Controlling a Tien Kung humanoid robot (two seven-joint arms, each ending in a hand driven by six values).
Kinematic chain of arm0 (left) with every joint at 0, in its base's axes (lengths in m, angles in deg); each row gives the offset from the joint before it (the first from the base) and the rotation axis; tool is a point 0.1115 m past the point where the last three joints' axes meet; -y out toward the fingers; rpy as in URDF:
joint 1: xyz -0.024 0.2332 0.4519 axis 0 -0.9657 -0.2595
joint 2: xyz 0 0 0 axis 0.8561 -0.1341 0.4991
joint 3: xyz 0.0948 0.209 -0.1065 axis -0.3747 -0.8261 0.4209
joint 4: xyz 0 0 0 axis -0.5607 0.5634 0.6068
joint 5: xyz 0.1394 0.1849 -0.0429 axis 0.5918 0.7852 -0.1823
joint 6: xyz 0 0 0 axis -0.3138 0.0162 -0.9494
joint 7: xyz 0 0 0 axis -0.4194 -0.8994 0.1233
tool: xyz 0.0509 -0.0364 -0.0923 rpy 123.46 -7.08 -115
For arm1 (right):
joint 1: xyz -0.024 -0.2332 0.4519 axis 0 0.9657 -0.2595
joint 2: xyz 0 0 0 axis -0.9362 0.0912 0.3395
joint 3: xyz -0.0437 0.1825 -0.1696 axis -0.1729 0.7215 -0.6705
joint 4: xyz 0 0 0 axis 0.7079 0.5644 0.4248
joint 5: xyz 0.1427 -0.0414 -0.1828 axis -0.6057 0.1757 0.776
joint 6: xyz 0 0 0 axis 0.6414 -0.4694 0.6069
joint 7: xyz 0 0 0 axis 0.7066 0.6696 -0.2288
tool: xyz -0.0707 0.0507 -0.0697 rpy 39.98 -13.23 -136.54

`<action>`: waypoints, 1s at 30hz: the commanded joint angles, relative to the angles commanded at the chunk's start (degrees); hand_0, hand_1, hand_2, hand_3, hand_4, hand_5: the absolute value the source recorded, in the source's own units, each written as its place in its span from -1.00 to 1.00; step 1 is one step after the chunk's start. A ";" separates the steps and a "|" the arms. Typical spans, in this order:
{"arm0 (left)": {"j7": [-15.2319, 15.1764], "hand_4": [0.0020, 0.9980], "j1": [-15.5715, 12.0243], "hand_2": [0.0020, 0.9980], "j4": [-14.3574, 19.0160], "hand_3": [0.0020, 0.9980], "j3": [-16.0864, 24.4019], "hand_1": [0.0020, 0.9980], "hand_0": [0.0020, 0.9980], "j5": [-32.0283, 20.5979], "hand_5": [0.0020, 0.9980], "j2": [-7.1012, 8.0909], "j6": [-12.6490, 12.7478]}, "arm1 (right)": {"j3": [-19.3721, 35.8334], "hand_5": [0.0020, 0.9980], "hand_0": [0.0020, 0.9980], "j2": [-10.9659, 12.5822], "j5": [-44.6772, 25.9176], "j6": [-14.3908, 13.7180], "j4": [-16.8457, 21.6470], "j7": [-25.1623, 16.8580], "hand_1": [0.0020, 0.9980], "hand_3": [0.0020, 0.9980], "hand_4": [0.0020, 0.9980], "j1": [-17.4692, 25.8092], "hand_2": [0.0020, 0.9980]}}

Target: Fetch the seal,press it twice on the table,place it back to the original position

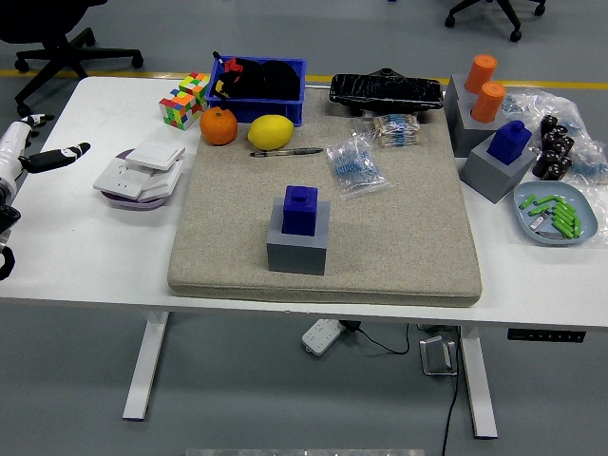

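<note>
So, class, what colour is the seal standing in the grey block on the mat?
Blue: the seal is dark blue in the head view.

Grey floor w/ yellow line point(114, 72), office chair bases point(57, 43) behind white table point(85, 266), prob. evenly lit.
</note>
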 joint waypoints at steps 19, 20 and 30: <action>0.91 0.73 0.09 0.90 0.47 0.79 0.04 0.84 0.77 -0.12 -0.13 -0.14 -0.69 | 0.26 -0.03 0.44 -0.20 0.26 -0.17 0.00 -0.06 0.25 0.19 0.39 -0.39 0.24; 0.89 0.73 0.12 0.90 0.46 0.79 0.05 0.84 0.77 -0.14 -0.13 -0.14 -0.68 | 0.20 -0.03 0.44 -0.20 0.23 -0.15 0.00 -0.06 0.25 0.19 0.39 -0.39 0.24; 0.87 0.73 0.20 0.91 0.62 0.78 -0.23 0.84 0.77 0.04 -0.13 -0.32 -0.73 | -0.21 -0.02 0.44 0.03 0.09 -0.16 0.00 0.14 0.25 0.19 0.39 -0.47 0.24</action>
